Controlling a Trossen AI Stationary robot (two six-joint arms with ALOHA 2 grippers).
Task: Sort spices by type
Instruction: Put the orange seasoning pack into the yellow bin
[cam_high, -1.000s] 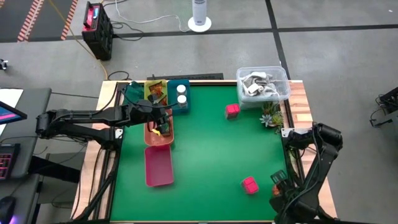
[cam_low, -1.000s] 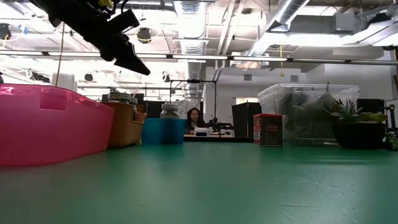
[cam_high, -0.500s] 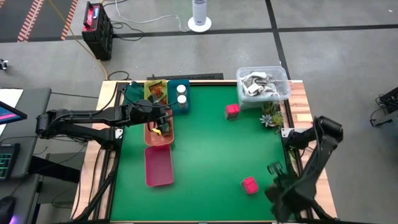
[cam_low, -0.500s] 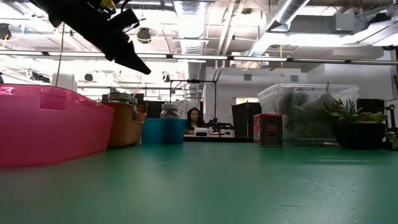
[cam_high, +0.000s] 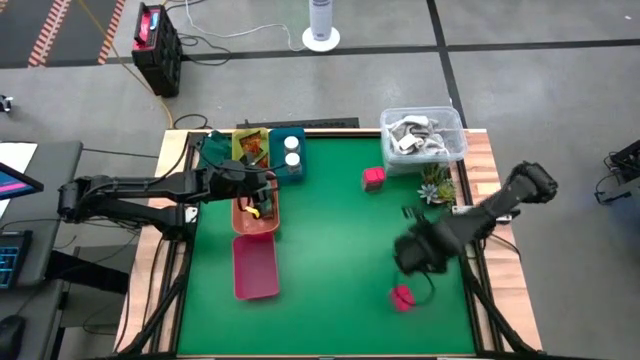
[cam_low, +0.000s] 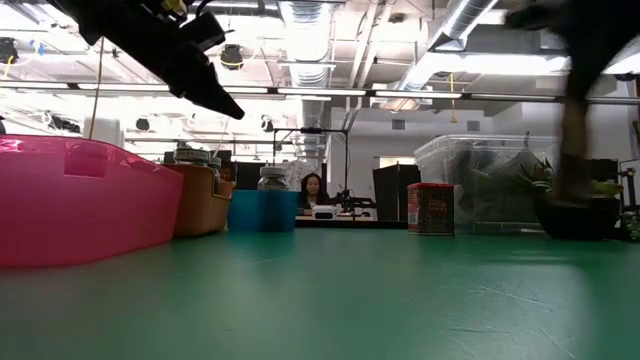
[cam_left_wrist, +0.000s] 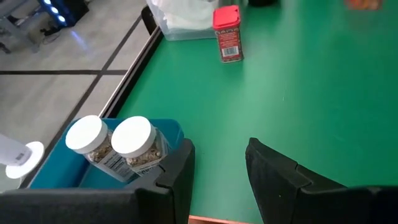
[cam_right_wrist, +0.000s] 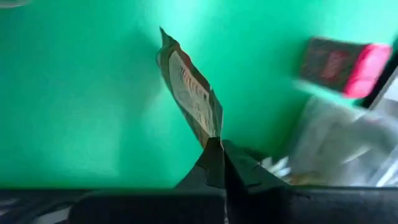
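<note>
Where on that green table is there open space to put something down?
The widest bare stretch of the green table runs through the middle, between the trays on the left and the right tool, which grips a sachet. It is crowded around the orange tray, under the left tool, and the blue tray.

Two white-lidded round jars (cam_high: 292, 150) stand side by side in the far blue tray (cam_high: 299, 172). Two bright pink blocks lie on the green mat — one far (cam_high: 373, 177), one near (cam_high: 401, 298). Several flat crinkly sachets show. Long trays number four — yellow-green, blue, orange-brown (cam_high: 271, 213), pink (cam_high: 254, 268). One clear plastic tub (cam_high: 449, 143), far right.
</note>
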